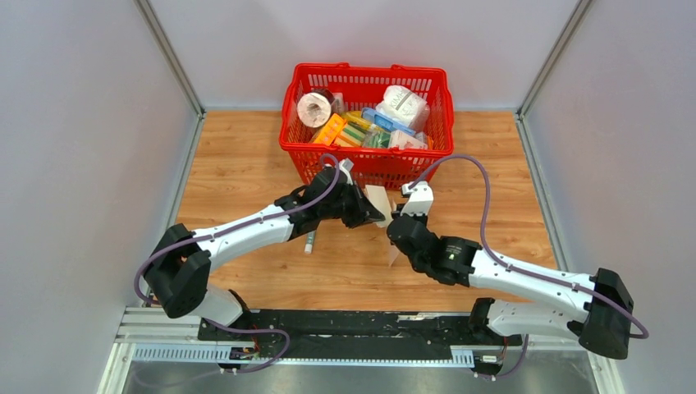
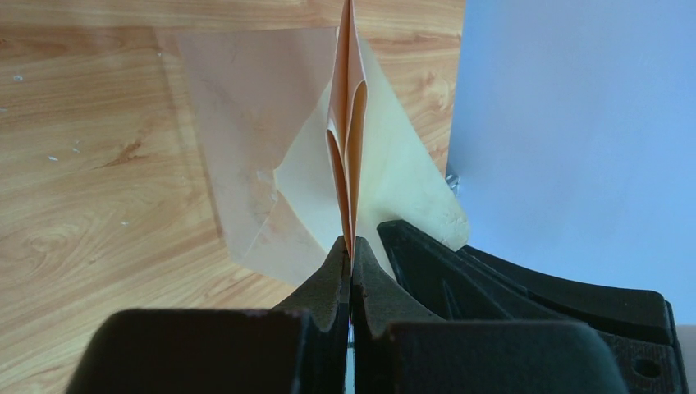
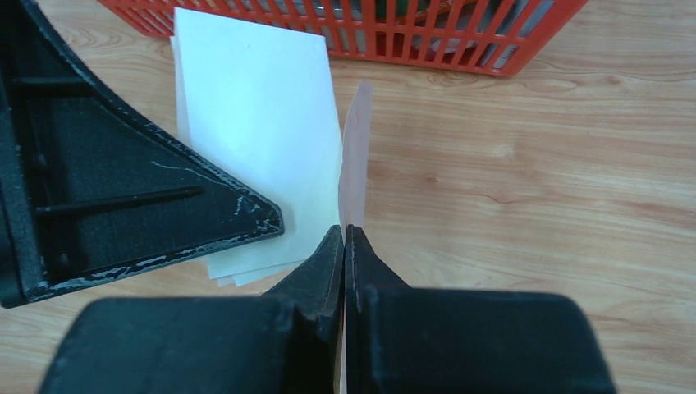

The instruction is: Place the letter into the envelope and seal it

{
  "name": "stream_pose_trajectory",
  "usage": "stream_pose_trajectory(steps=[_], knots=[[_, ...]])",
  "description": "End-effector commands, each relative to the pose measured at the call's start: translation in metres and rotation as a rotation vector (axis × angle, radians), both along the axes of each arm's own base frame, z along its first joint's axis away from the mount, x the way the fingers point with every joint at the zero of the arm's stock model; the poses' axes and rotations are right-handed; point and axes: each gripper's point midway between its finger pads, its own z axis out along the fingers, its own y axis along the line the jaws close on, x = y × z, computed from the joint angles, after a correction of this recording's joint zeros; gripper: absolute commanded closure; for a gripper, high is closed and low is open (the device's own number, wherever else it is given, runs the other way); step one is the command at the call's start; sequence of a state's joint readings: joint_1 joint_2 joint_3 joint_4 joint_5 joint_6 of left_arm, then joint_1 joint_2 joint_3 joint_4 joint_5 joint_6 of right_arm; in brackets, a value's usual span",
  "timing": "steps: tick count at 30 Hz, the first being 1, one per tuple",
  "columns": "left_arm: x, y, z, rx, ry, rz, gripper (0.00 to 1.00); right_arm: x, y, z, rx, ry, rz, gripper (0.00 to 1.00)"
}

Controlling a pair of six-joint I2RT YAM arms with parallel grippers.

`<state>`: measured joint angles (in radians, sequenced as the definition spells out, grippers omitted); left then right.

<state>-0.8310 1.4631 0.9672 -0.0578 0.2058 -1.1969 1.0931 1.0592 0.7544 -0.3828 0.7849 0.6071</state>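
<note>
The tan envelope [image 2: 349,123] stands on edge above the wooden table, and my right gripper pinches it. My left gripper [image 2: 351,242] is shut on the folded letter; the envelope's flap [image 2: 246,164] and a paler panel spread to either side. My right gripper [image 3: 344,230] is shut on a thin tan sheet of the envelope [image 3: 356,148], seen edge-on. The white letter [image 3: 263,123] is held up above the table, partly hidden by the left gripper's black finger [image 3: 123,189]. From above, the left gripper [image 1: 376,217] and the right gripper [image 1: 402,223] meet in front of the basket.
A red basket [image 1: 366,156] full of groceries stands at the back centre, just beyond the grippers. A small pen-like stick [image 1: 309,242] lies on the wood under the left arm. Grey walls enclose the table on the left, right and back.
</note>
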Motion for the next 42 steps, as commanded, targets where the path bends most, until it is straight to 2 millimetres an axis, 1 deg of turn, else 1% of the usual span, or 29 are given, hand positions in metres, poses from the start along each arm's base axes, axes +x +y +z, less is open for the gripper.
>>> stream_pose_trajectory(steps=[1, 4, 6, 9, 10, 11, 12, 13, 17, 20, 21, 22, 23, 25, 27, 37, 42], knots=[[-0.002, -0.007, 0.009, -0.046, -0.019, -0.024, 1.00, 0.006, 0.019, 0.016, 0.085, -0.041, -0.001, 1.00], [-0.003, -0.005, 0.009, -0.040, -0.034, -0.036, 1.00, 0.005, 0.029, 0.012, 0.085, -0.027, 0.029, 1.00], [-0.006, -0.003, 0.006, -0.025, -0.035, -0.048, 1.00, 0.004, 0.035, 0.010, 0.085, -0.024, 0.043, 1.00], [-0.011, 0.004, -0.003, -0.003, -0.023, -0.049, 1.00, 0.004, 0.043, 0.010, 0.091, -0.024, 0.063, 1.00], [-0.013, 0.005, 0.000, -0.009, -0.027, -0.050, 1.00, 0.003, 0.046, 0.010, 0.092, -0.024, 0.068, 1.00], [-0.014, 0.008, -0.004, -0.002, -0.022, -0.047, 1.00, 0.004, 0.048, 0.011, 0.095, -0.025, 0.071, 1.00], [-0.016, 0.009, -0.001, -0.007, -0.025, -0.048, 1.00, 0.003, 0.052, 0.010, 0.095, -0.022, 0.078, 1.00], [-0.017, 0.012, -0.005, 0.006, -0.021, -0.044, 1.00, 0.003, 0.053, 0.011, 0.098, -0.021, 0.080, 1.00], [-0.021, 0.020, -0.006, 0.007, -0.019, -0.024, 1.00, 0.004, 0.061, 0.009, 0.109, -0.011, 0.088, 1.00], [-0.025, 0.022, -0.009, -0.004, -0.007, -0.021, 1.00, 0.004, 0.061, 0.007, 0.117, -0.007, 0.076, 1.00], [-0.025, 0.021, -0.008, -0.021, -0.004, -0.022, 1.00, 0.004, 0.061, 0.006, 0.116, -0.005, 0.073, 1.00], [-0.027, 0.021, -0.011, -0.021, 0.007, -0.022, 1.00, 0.004, 0.061, 0.005, 0.119, -0.003, 0.071, 1.00], [-0.027, 0.019, -0.008, -0.045, 0.002, -0.031, 1.00, 0.003, 0.062, 0.004, 0.118, 0.002, 0.076, 1.00], [-0.029, 0.018, -0.009, -0.055, 0.012, -0.031, 1.00, 0.003, 0.063, 0.003, 0.125, 0.007, 0.074, 1.00], [-0.031, 0.018, -0.012, -0.063, 0.028, -0.030, 1.00, 0.002, 0.064, 0.002, 0.135, 0.014, 0.074, 1.00], [-0.036, 0.014, -0.021, -0.097, 0.083, -0.037, 1.00, 0.000, 0.071, 0.003, 0.163, 0.029, 0.090, 1.00], [-0.040, 0.012, -0.019, -0.112, 0.092, -0.056, 1.00, 0.000, 0.070, -0.004, 0.157, 0.036, 0.086, 1.00]])
